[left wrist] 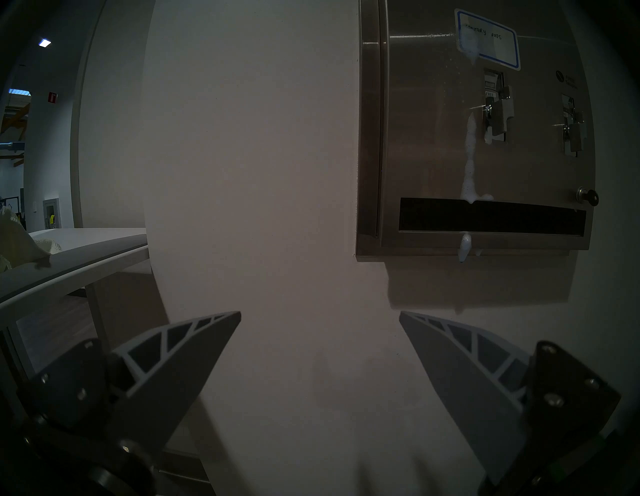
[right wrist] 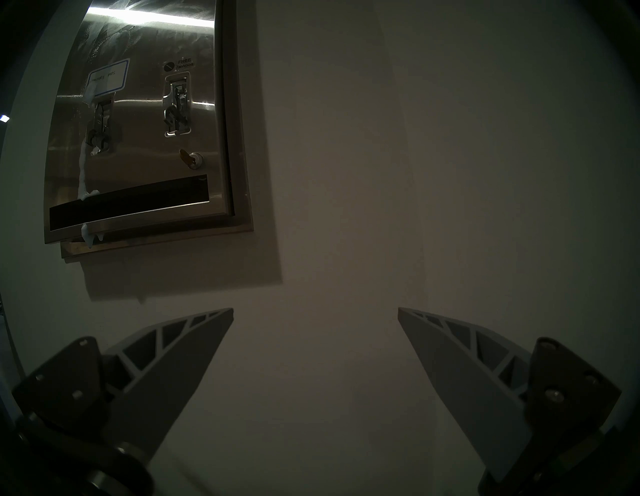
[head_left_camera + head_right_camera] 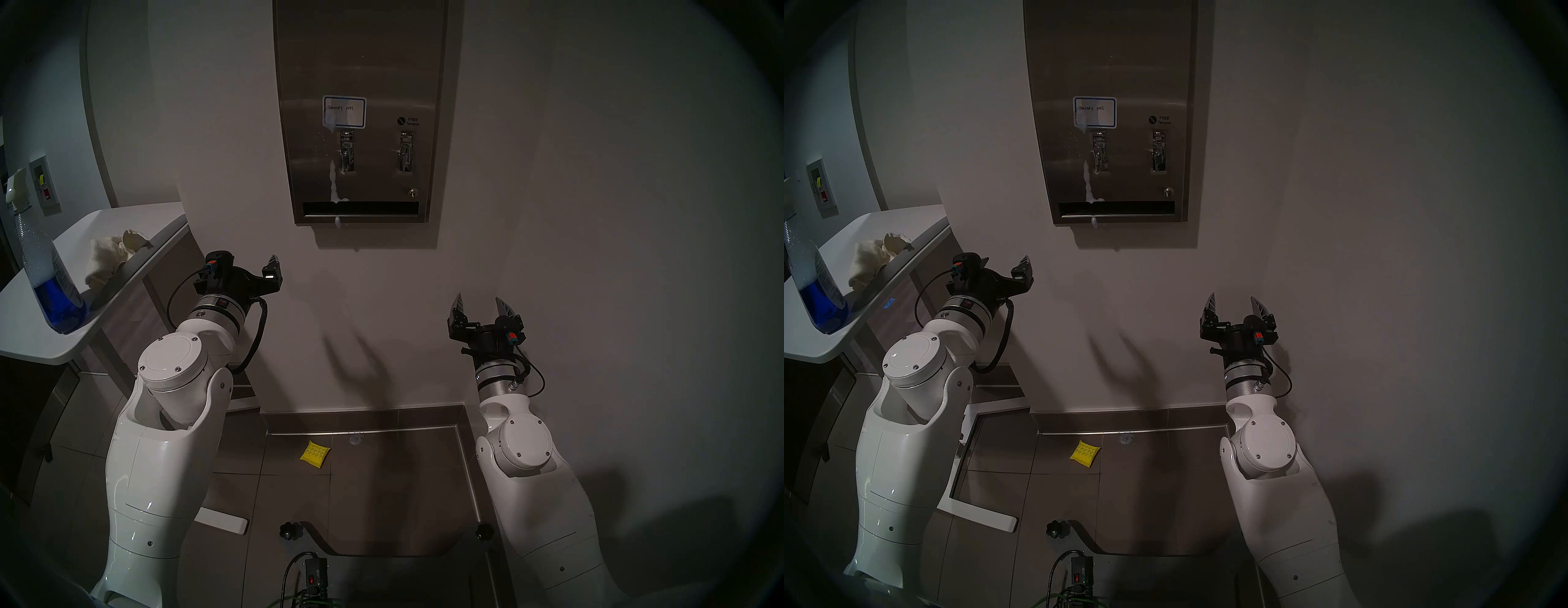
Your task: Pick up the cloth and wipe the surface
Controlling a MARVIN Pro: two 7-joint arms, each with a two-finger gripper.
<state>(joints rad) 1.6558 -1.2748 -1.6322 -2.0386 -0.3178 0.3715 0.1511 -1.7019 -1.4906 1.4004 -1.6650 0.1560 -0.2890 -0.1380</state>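
Observation:
The cream-white cloth (image 3: 112, 257) (image 3: 875, 260) lies crumpled on a white table (image 3: 38, 331) at the left; its edge shows in the left wrist view (image 1: 14, 242). The stainless-steel dispenser surface (image 3: 360, 63) (image 3: 1110, 55) (image 1: 433, 138) (image 2: 138, 162) hangs on the wall, with a white foam streak (image 3: 334, 182) (image 1: 469, 159) running down beside its left lever to the dark slot. My left gripper (image 3: 273, 265) (image 1: 320, 313) is open and empty, right of the cloth and below the dispenser. My right gripper (image 3: 481, 305) (image 2: 315, 310) is open and empty, lower right of the dispenser.
A spray bottle with blue liquid (image 3: 46, 271) stands on the table near the cloth. A yellow quilted pad (image 3: 315, 453) lies on the tiled floor by the wall base. The wall stands close in front of both grippers.

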